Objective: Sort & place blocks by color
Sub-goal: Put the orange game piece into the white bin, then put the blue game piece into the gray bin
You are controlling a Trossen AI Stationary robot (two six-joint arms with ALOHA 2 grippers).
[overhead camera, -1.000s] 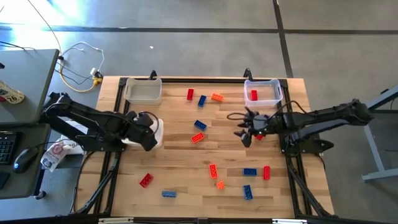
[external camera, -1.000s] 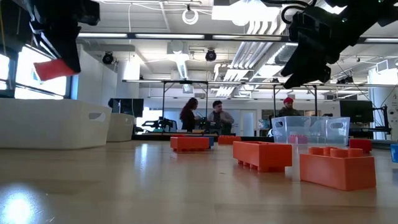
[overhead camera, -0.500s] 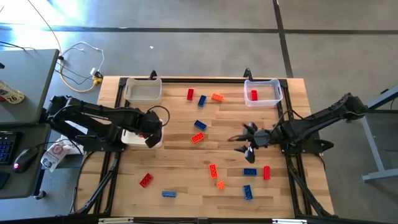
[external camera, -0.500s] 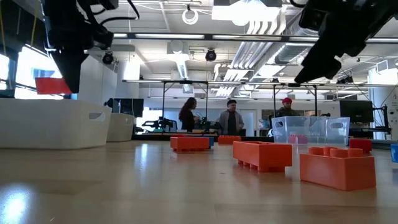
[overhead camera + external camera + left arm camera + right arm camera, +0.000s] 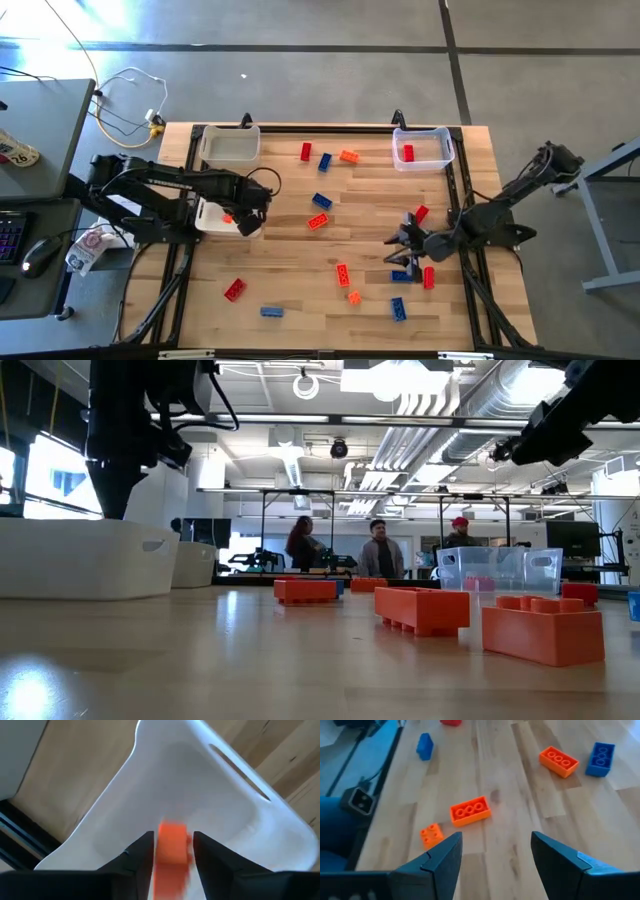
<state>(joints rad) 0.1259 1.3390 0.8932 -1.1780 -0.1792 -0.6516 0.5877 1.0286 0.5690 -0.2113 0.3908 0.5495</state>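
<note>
My left gripper (image 5: 240, 212) points down into a white bin (image 5: 225, 805) at the table's left, slightly open. An orange block (image 5: 172, 840) shows blurred between its fingers, over the bin's floor. I cannot tell whether the fingers touch it. In the low view the bin's wall (image 5: 80, 560) hides the block. My right gripper (image 5: 405, 250) hangs open above the near right of the table, over a blue block (image 5: 402, 275). In its wrist view an orange block (image 5: 470, 811) and a small orange one (image 5: 431, 834) lie flat on the wood ahead of it.
A second white bin (image 5: 230, 146) stands at the far left. A clear bin (image 5: 421, 135) at the far right holds a red block (image 5: 408, 153). Several red, blue and orange blocks lie loose across the middle and near part of the table.
My left gripper has tipped downward and sunk over the white bin. The orange block, which showed above the bin's rim in the low view, has gone down behind its wall. My right gripper has swung from beside the clear bin toward the table's near edge, staying open.
</note>
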